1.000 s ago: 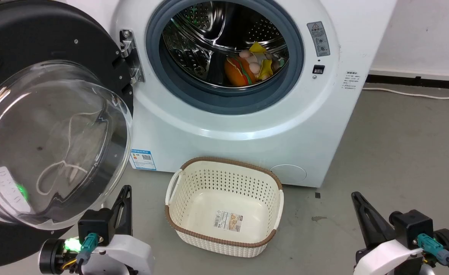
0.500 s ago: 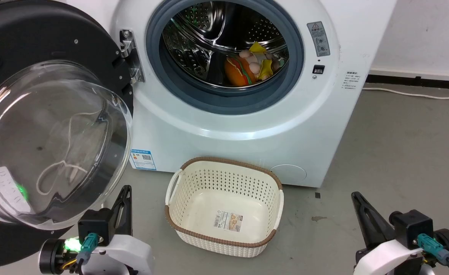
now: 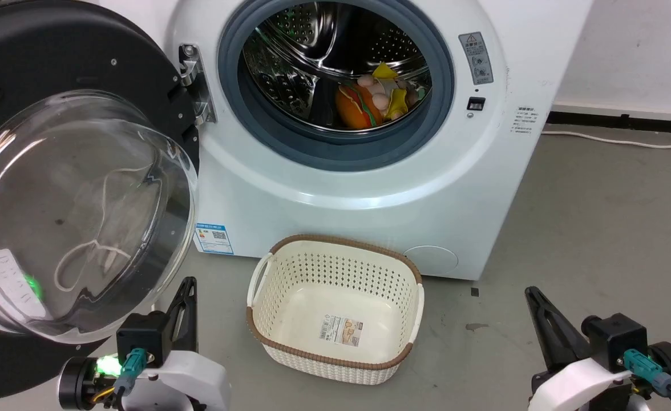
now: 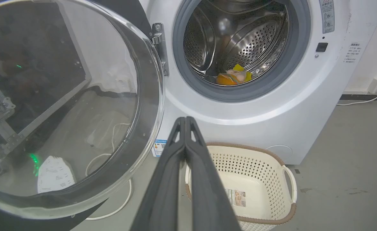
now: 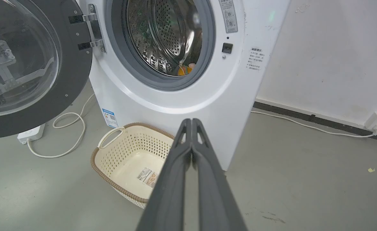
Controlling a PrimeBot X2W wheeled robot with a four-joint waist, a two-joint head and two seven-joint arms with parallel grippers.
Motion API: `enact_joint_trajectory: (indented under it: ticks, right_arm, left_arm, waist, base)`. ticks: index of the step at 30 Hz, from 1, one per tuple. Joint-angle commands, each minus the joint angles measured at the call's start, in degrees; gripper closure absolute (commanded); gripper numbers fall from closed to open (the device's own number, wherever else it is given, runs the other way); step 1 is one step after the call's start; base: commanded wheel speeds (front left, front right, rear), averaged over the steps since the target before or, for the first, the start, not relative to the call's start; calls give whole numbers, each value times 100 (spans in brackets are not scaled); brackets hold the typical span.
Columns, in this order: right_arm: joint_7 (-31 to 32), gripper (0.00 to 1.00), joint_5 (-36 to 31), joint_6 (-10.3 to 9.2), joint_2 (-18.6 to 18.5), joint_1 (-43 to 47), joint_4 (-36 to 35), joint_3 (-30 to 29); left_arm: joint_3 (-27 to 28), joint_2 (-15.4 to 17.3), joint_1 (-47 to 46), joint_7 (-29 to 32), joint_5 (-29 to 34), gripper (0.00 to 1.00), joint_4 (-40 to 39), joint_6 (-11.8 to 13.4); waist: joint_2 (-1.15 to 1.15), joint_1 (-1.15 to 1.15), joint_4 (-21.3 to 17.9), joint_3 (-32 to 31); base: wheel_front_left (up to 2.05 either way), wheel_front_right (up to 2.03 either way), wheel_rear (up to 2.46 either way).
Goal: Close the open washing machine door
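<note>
Centrally, across the upper middle of the head view: washing machine, a glossy white box with a round front port ringed in smooth grey rubber; stands on a matt grey floor. Filling the upper left and left edge: washing machine door, a broad black disc with a bulging clear glass bowl; hangs wide open on a metal hinge. Below the port, on the floor close before the machine: basket, cream, perforated, a rounded rectangle with a brown woven rim. At lower left: left gripper, long dark fingers pressed together on nothing, near the door's lower rim. At lower right: right gripper, likewise closed and gripping nothing, well apart from the door. Deep in the perforated steel drum: soft toys, orange and yellow. Low on the machine's front: small blue label sticker.
</note>
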Motion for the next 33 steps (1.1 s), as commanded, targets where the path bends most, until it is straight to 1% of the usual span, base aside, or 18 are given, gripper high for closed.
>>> enact_joint_trajectory:
  ticks: [1, 6, 7, 22, 33]
  right_arm:
    - [3, 100, -43, 5, 25, -78, -30, 2]
    - [3, 100, -43, 5, 25, -78, -30, 2]
    - [0, 0, 1, 0, 0, 2, 0, 1]
    - [-145, 0, 52, 0, 1, 2, 1, -94]
    - [-276, 0, 65, 1, 4, 27, 29, -111]
  left_arm:
    - [4, -1, 82, 2, 15, 100, -26, 15]
    - [4, -1, 82, 2, 15, 100, -26, 15]
    - [0, 0, -1, 0, -1, 0, 2, -1]
    - [-83, 30, -39, -144, 15, 0, 21, 7]
    - [-174, 78, -63, -276, 11, 0, 48, 32]
  waist:
    - [0, 0, 0, 0]
    - [0, 0, 0, 0]
    - [0, 0, 0, 0]
    - [0, 0, 43, -1]
    - [0, 0, 334, -24]
  base:
    - [0, 0, 0]
    - [0, 0, 0]
    - [0, 0, 0]
    - [0, 0, 0]
    - [0, 0, 0]
